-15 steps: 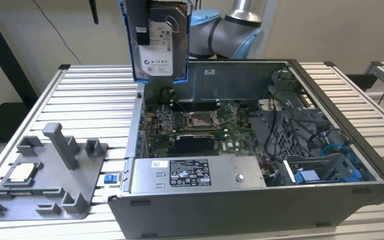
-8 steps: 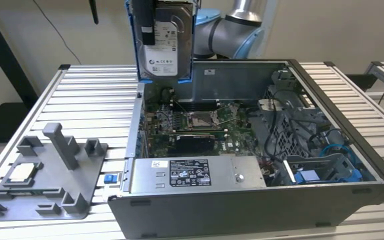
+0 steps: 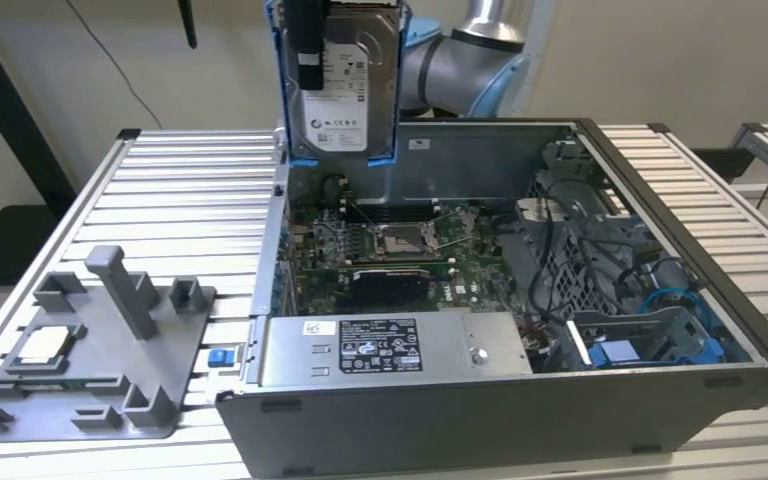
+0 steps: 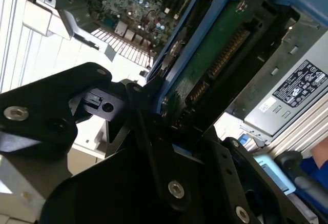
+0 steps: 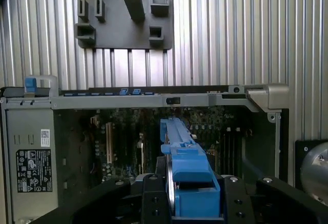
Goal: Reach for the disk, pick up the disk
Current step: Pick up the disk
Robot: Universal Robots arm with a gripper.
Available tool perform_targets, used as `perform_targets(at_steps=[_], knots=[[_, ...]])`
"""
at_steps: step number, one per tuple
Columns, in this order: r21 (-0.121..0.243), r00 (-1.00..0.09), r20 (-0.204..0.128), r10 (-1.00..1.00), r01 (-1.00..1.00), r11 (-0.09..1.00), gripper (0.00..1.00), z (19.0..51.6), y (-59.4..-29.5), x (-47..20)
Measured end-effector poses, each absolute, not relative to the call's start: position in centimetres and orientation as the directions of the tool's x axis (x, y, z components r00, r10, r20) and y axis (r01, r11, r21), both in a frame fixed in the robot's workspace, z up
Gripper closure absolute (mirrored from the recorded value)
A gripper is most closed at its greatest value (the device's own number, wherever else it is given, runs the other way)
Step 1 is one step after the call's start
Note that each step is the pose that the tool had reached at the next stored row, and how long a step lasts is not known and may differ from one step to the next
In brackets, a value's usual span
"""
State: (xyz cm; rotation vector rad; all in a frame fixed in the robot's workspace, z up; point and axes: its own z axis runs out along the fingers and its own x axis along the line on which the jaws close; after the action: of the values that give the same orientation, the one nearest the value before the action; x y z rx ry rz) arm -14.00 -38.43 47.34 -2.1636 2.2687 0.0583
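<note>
A ribbed aluminium tabletop carried an open computer case and, toward the exterior view's left, a grey plastic stand with upright posts and a small pale chip on it. The disk, silver with a white label and blue frame, hung upright above the case's rear edge, clear of the motherboard. The tool was clenched on the disk, its black fingers pressed against the blue frame in the second wrist view.

Arm raised high; fingers clamped, pointing down.
</note>
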Motion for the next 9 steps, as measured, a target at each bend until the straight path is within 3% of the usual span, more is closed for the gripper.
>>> perform_targets(at_steps=[9], knots=[[0.025, -0.048, -0.030, -0.998, -0.999, 0.047, 1.00, 47.3, -38.4, -11.4]])
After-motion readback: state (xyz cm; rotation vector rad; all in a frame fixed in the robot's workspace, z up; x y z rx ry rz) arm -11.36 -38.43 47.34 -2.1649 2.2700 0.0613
